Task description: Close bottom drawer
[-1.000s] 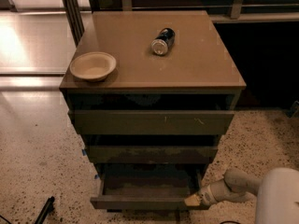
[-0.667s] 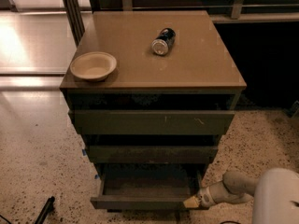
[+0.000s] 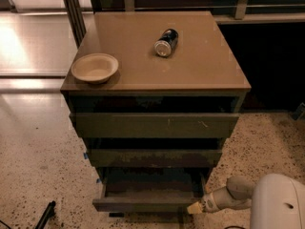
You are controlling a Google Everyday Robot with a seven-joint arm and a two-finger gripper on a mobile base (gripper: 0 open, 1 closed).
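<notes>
The bottom drawer (image 3: 143, 205) is pulled out of the cabinet, its dark olive-brown front facing me and its dusty grey floor (image 3: 151, 189) showing. My gripper (image 3: 194, 207) is low at the drawer's right front corner, its pale tip touching or nearly touching the front's right end. My white arm (image 3: 279, 204) reaches in from the lower right. The middle drawer front (image 3: 155, 158) and the top, widest drawer front (image 3: 155, 125) sit above, each sticking out less.
On the cabinet top (image 3: 190, 66) stand a pale bowl (image 3: 95, 67) at the left front and a dark can (image 3: 166, 42) lying on its side. A dark object (image 3: 45, 214) lies on the speckled floor at lower left. A metal post (image 3: 71, 8) stands behind left.
My gripper has stayed at the drawer's right front corner, shifting only slightly. The drawer looks slightly less far out than before.
</notes>
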